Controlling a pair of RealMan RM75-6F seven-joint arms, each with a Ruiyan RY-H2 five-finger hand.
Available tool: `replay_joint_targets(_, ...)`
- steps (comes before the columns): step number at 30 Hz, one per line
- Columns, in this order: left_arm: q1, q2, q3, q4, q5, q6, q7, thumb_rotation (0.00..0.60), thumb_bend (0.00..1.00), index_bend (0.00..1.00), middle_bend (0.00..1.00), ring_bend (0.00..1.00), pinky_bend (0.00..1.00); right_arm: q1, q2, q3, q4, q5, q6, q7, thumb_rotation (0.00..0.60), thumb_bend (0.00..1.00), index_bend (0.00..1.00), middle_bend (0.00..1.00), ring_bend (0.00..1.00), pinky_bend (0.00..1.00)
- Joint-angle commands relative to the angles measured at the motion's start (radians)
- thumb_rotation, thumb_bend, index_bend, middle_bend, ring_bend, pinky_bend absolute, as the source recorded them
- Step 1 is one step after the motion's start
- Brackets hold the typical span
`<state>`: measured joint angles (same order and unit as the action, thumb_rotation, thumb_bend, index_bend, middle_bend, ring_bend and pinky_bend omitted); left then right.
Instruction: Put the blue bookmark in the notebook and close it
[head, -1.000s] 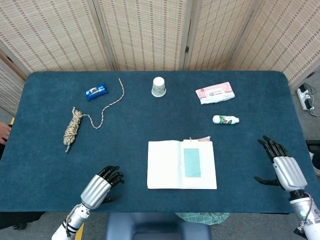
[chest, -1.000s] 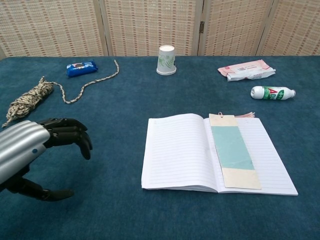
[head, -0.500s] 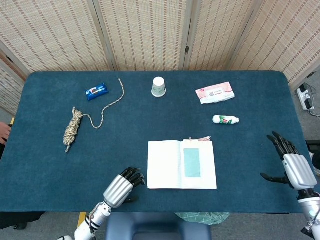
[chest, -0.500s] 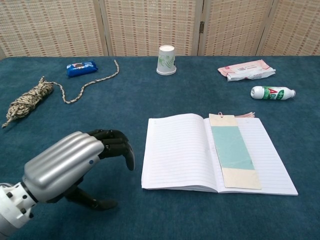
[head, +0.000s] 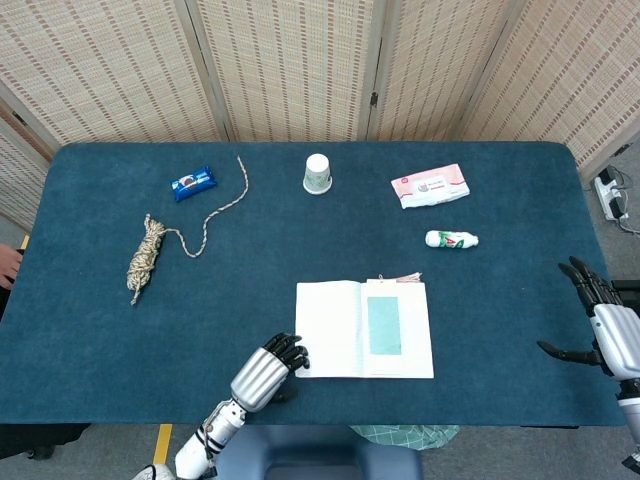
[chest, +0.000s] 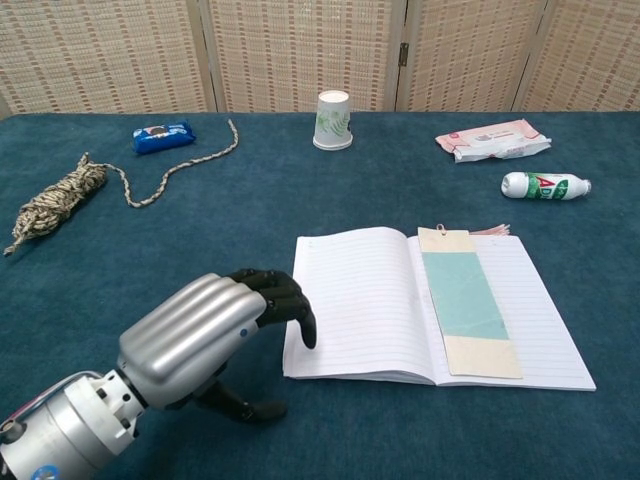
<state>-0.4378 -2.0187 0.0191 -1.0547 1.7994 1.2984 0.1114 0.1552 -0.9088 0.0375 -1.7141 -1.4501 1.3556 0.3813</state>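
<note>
Item: notebook (head: 364, 329), open flat, near-centre of table (head: 90, 350), spine running away from me. Blue bookmark (head: 384, 325) already lying on rt page, long axis parallel to spine, so I read the insert as done; closing remains. L hand (head: 268, 371): fingers curled downward, thumb low beneath, holding nothing; fingertips (chest: 300, 320) at the lower-left corner of the left page, touching or just over it, can't tell which. Notebook lies directly to that hand's right. R hand (head: 612, 335): fingers spread, empty, well apart at far rt table edge; not seen in chest view. L hand is clearly nearer. My judgement: next move is to get under the left page's outer edge and fold it rightward over the spine onto the bookmark.
</note>
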Motion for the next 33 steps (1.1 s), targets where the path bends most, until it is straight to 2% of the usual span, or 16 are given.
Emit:
replay_joint_targets(1, -0.013, -0.029, -0.009, 0.039, -0.014, 0.003, -0.009, 0.600, 0.21, 0.46, 0.38, 0.23, 0.25, 0.000, 0.003, 0.002, 0.003, 0.001, -0.006, 0.007, 0.600, 0.00, 0.00, 0.00, 0.00, 0.07)
replay_joint_targets(11, -0.042, -0.083, -0.012, 0.109, -0.025, 0.020, -0.040, 0.600, 0.27, 0.46, 0.38, 0.23, 0.25, -0.010, 0.015, 0.013, 0.008, 0.003, -0.001, 0.034, 0.600, 0.00, 0.00, 0.00, 0.00, 0.07)
replay_joint_targets(24, -0.066, -0.150, -0.019, 0.200, -0.059, 0.025, -0.090, 0.600, 0.28, 0.47, 0.39, 0.24, 0.25, -0.022, 0.025, 0.023, 0.014, 0.003, 0.005, 0.057, 0.600, 0.00, 0.00, 0.00, 0.00, 0.07)
replay_joint_targets(33, -0.081, -0.198, -0.044, 0.299, -0.068, 0.092, -0.140, 0.600, 0.28, 0.47, 0.39, 0.24, 0.25, -0.021, 0.023, 0.026, 0.020, 0.005, -0.010, 0.061, 0.600, 0.00, 0.00, 0.00, 0.00, 0.07)
